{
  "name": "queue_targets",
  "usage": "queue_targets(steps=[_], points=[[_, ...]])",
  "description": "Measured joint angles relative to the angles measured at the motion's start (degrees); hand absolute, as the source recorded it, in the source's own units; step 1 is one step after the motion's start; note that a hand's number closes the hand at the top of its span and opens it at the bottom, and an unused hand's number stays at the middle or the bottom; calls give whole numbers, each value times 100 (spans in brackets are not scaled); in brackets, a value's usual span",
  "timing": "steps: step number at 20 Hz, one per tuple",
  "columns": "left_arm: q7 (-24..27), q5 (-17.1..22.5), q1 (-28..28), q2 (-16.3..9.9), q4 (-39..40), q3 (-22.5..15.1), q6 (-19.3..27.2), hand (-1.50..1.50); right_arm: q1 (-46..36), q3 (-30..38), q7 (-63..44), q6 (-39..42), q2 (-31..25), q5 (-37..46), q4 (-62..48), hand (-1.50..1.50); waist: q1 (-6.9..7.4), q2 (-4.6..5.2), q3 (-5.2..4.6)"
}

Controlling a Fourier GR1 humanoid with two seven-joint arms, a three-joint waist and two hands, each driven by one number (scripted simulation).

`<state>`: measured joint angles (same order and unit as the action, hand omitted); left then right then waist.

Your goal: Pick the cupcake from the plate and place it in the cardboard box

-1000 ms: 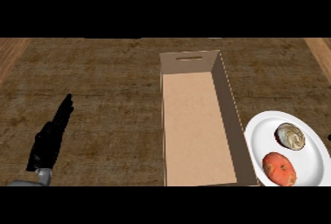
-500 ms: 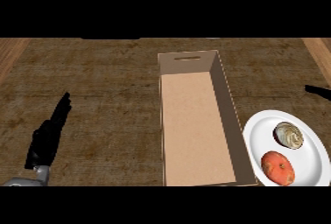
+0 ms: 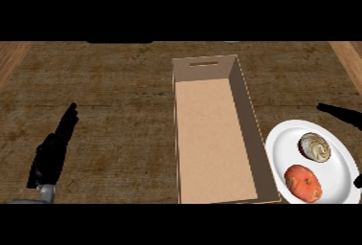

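Matt cardboard box [image 3: 212, 143], glossy white plate [image 3: 283, 143], rough wooden counter [image 3: 120, 95].

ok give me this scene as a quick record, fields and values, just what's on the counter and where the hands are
surface: brown wood
cardboard box: open, long, centre, nothing visible inside
plate: white, right of the box, close to its wall
cupcake: on the plate, far half
orange-red item: on the plate, near half
left robot hand: open, fingers straight, left side, holds nothing
right robot hand: only dark fingers and a thumb tip at the right edge, by the plate
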<state>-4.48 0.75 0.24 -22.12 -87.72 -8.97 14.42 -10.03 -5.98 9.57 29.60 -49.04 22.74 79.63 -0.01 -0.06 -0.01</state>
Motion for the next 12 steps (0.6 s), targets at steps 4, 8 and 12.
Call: queue_targets(steps=[4, 8, 12], points=[[-39, -119, -14, 150, 4, 102, -77, 0, 21, 84, -30, 11, 208, 406, -97, -150, 8, 2, -1], [123, -167, -17, 205, 159, 276, -253, 0, 103, 68, -40, -67, 488, 805, -188, -150, 8, 5, 0], [3, -334, -30, 339, 54, 333, -322, 0, 71, 203, 78, -37, 675, 1101, -341, -150, 12, 5, 1]])
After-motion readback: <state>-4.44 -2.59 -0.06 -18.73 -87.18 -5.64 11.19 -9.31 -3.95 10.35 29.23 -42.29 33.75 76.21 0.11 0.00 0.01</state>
